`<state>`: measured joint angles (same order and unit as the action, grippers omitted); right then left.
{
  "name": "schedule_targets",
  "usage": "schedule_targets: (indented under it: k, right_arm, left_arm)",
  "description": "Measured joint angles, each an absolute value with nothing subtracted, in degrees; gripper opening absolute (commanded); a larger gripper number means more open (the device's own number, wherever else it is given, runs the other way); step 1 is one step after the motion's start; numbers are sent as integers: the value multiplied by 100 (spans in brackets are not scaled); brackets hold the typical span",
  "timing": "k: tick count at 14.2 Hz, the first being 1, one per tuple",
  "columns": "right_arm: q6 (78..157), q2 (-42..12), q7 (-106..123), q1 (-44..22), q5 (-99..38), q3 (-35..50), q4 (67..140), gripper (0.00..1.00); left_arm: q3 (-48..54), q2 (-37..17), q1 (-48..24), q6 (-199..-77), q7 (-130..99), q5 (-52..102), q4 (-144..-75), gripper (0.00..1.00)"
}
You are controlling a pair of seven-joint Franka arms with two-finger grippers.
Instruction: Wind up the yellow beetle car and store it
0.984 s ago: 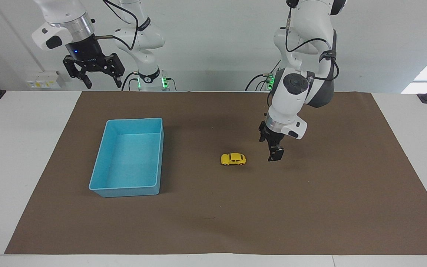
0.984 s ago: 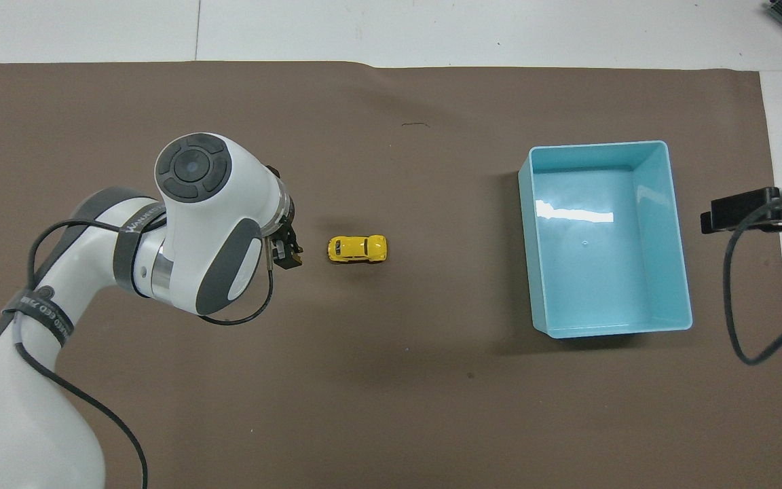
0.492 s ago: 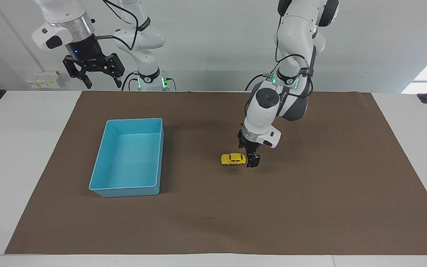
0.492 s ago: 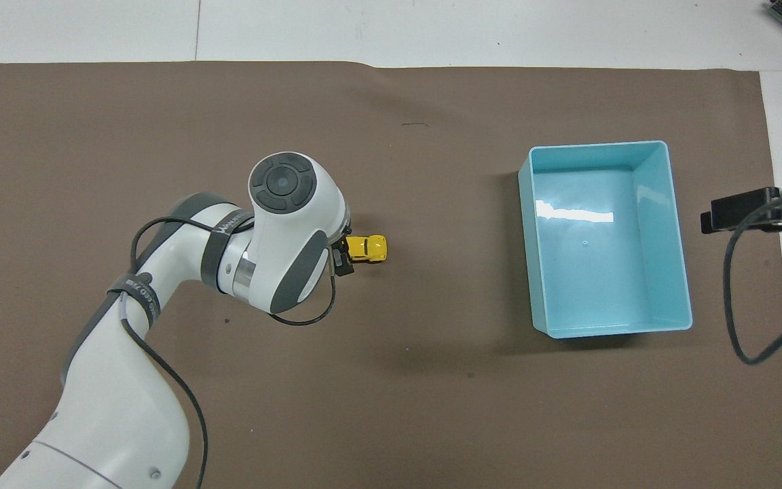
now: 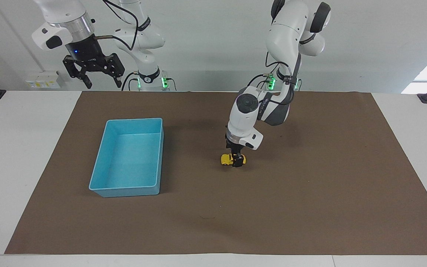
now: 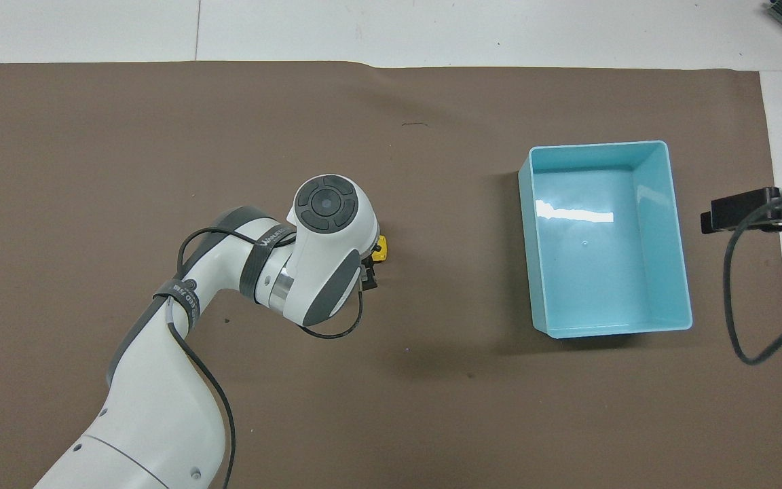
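Observation:
The yellow beetle car stands on the brown mat, about midway along the table. My left gripper is down at mat level, open, its fingers astride the half of the car toward the left arm's end. One dark finger covers the car's side. In the overhead view the left wrist hides most of the car; only a yellow end shows. My right gripper waits open, high above the end of the mat beyond the bin, with nothing in it.
A light blue bin sits on the mat toward the right arm's end, with nothing in it. The brown mat covers most of the white table.
The left arm swept toward the car and lowered, from beside it to straddling it. The car, the bin and the right arm stayed put.

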<state>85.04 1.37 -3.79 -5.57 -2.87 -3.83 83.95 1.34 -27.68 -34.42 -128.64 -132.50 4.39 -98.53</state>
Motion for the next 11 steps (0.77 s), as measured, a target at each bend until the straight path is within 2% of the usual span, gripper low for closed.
schedule_targets:
  k: [11]
  right_arm:
    - [8504,137,-379,-557,-287,-383,8395,100]
  left_arm:
    - [109,-2760,-3442,-12535,-12672,439,-9848,100]
